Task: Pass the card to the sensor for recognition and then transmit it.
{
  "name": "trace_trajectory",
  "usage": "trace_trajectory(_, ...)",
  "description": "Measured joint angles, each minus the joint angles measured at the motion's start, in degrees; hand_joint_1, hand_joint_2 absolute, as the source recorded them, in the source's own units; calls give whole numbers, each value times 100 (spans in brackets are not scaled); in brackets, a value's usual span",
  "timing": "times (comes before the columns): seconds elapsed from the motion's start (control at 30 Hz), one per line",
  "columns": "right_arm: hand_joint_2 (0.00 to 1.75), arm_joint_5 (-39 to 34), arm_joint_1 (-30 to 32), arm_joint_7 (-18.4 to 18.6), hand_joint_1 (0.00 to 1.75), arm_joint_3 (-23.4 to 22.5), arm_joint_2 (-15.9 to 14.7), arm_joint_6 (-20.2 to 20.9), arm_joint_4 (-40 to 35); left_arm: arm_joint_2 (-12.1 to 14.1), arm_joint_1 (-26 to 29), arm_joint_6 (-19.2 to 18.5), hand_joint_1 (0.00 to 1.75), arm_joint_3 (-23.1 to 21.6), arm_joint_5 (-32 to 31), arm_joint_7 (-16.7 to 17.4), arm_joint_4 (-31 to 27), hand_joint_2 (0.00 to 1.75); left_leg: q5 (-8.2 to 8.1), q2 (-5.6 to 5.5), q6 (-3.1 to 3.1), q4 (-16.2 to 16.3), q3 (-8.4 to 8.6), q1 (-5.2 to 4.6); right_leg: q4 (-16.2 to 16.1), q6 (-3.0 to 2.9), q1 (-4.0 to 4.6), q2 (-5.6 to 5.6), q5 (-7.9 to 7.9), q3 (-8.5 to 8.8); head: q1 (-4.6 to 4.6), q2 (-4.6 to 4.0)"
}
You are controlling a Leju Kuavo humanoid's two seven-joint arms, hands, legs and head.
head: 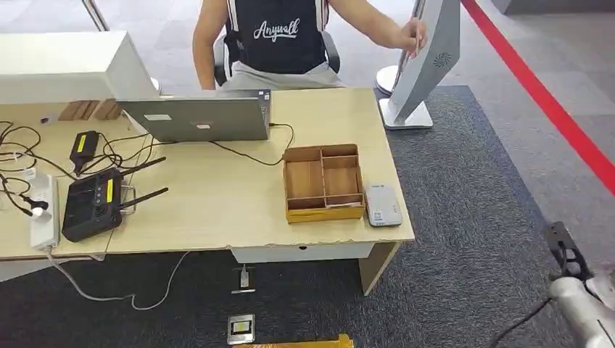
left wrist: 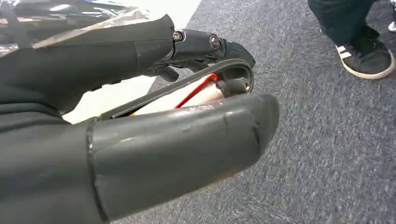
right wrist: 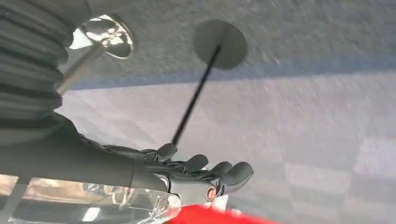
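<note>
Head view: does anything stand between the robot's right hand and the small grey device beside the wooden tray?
Nothing visible does. The right hand hangs low over the carpet, off the table's right end. The grey device lies at the table's near right corner beside the wooden tray. No card can be made out.

We noted the left hand [left wrist: 154, 135] had a thick matte-grey thumb, scuffed, and black fingers [left wrist: 205, 44] with two silver screws; beside those screws ran a thin red wire. The right hand [right wrist: 187, 172] showed dark fingers, one orange-ringed screw, and a grey ribbed cover.
</note>
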Motion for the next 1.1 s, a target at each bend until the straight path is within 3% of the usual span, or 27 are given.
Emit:
trace_trajectory(0.2,175,327,150,-35,0,-74,-384,-654,-1188,0,-10,2,0,33,-83,-4,0,0,0,-6,0,-1,-14,0,5,0,0,-2,0,1,0,0)
trace_trajectory(0.43,175,879,-97,66,0,-105,-608,-346,-2952,-7,-45,2,0,46,-166,-4,4,0,12,-26,8,0,-7,1,9,1,1,-33,0,0,0,0)
trace_trajectory(0.73,175,885,-52,-45,0,-218,-697,-367,-3864,-20,-28,2,0,85,-181,-2,7,0,12,-23,7,0,-12,0,10,1,-1,-32,0,-3,2,0)
trace_trajectory(0.9,175,1189,-398,-370,0,-105,-638,-162,-4333,-24,-35,20,0,138,-225,-42,7,0,12,-17,7,-2,-28,-1,15,0,-1,-27,1,-9,2,0)
trace_trajectory(1.0,175,1590,-851,-472,0,215,-452,4,-4643,-31,-53,-7,0,140,-273,-107,9,0,16,-13,1,-2,-22,2,17,-3,3,-24,2,-10,0,0)
trace_trajectory(1.1,175,1901,-1345,-806,0,651,-206,65,-4706,-31,-60,-44,0,138,-282,-170,7,0,25,-22,-3,-2,-25,6,22,-4,5,-28,3,-11,4,0)
